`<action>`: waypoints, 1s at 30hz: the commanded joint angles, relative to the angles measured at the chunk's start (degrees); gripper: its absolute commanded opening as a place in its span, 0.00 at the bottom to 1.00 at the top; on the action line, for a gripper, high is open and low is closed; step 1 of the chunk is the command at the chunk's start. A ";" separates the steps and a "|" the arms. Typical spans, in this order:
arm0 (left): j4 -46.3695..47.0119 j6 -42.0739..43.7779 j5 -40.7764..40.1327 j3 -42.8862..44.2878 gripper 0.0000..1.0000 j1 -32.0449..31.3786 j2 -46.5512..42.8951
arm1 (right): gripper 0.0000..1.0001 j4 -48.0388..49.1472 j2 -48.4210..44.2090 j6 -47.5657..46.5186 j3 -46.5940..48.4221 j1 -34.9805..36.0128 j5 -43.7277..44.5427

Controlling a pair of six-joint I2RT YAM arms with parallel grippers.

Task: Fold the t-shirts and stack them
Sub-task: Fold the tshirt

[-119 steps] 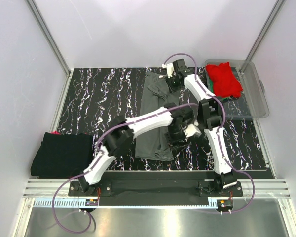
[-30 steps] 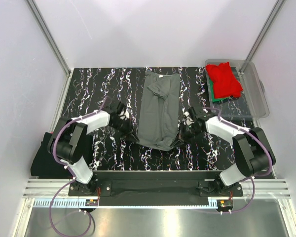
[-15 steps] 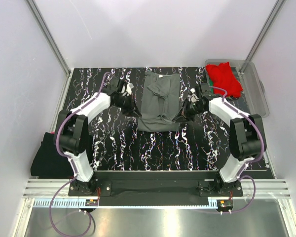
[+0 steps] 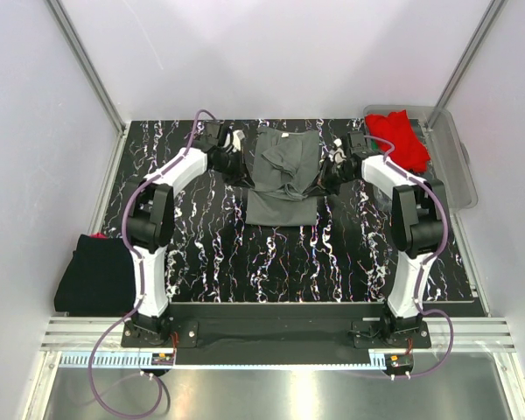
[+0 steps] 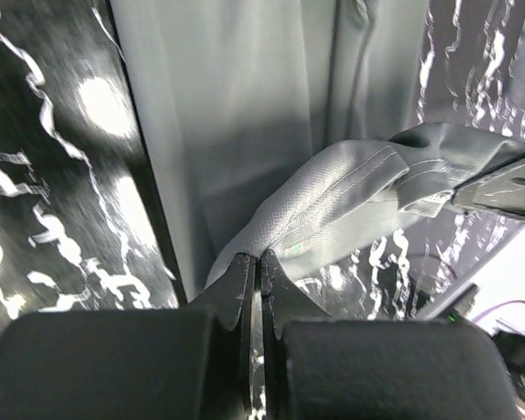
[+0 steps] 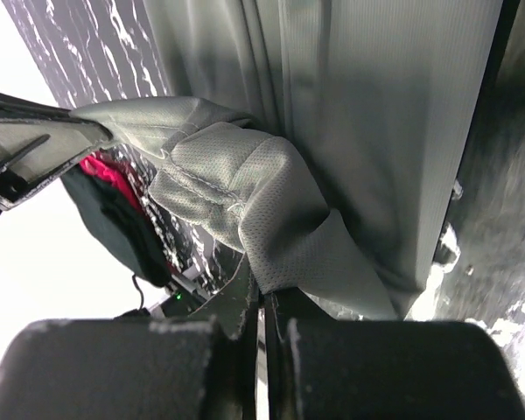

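The dark grey t-shirt point(image 4: 283, 179) lies lengthwise at the far middle of the table, its near part doubled back over itself. My left gripper point(image 4: 237, 164) is shut on the shirt's left edge and my right gripper point(image 4: 330, 171) on its right edge. In the left wrist view the left gripper point(image 5: 256, 261) pinches a raised fold of grey cloth point(image 5: 332, 201). In the right wrist view the right gripper point(image 6: 262, 296) pinches a bunched grey fold point(image 6: 271, 201). A red t-shirt point(image 4: 398, 140) sits in the tub. A black t-shirt point(image 4: 96, 276) lies folded at the near left.
The clear plastic tub point(image 4: 458, 171) stands at the far right corner, just beyond my right arm. The black marbled table point(image 4: 271, 262) ends at a metal rail point(image 4: 271, 328) in front. White walls close in the left, back and right sides.
Both grippers carried the grey shirt's near hem away from the bases toward its collar, folding it shorter. My left arm now reaches further across the table.
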 commanded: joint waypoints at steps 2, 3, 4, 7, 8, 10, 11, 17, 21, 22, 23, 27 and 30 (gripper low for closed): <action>2.38 2.56 -2.49 6.22 0.00 0.55 3.29 | 0.00 1.85 3.11 -2.32 5.34 -0.61 1.92; 2.47 2.56 -3.10 7.44 0.00 0.55 3.82 | 0.00 1.94 3.73 -2.49 5.87 -0.61 2.10; 2.82 3.00 -3.19 8.06 0.00 0.55 4.26 | 0.00 2.03 4.25 -2.93 7.00 -0.61 2.19; 3.17 3.96 -3.90 10.79 0.00 0.47 6.37 | 0.00 2.12 6.36 -3.28 9.03 -0.70 2.63; 3.09 4.14 -3.99 11.40 0.00 0.55 7.42 | 0.00 2.20 6.72 -3.46 9.56 -0.70 2.80; 3.26 4.75 -4.34 13.34 0.00 0.64 8.39 | 0.00 2.12 7.51 -3.90 10.87 -0.70 3.15; 3.35 4.93 -4.25 14.30 0.00 0.56 9.27 | 0.00 2.12 8.29 -4.08 11.23 -0.70 3.68; 3.44 6.68 -8.11 15.71 0.58 0.47 9.72 | 0.39 1.77 9.19 -5.57 14.22 -0.70 6.23; 0.81 7.57 -12.32 13.79 0.66 0.55 4.37 | 0.50 -0.08 4.01 -7.33 11.34 -1.84 6.06; -0.07 6.87 -12.34 12.04 0.67 0.64 2.70 | 0.50 -0.43 1.12 -7.59 9.93 -2.10 5.62; -0.34 6.17 -11.55 7.85 0.67 0.99 -0.36 | 0.50 -1.30 -0.38 -7.59 8.26 -2.45 5.35; -0.87 -0.32 -0.67 -5.18 0.68 2.22 -5.31 | 0.51 -2.36 -5.31 -6.28 -2.63 -3.33 2.72; 0.71 -4.02 5.92 -14.15 0.69 2.49 -6.28 | 0.53 -1.23 -6.11 -5.22 -11.50 -3.33 1.31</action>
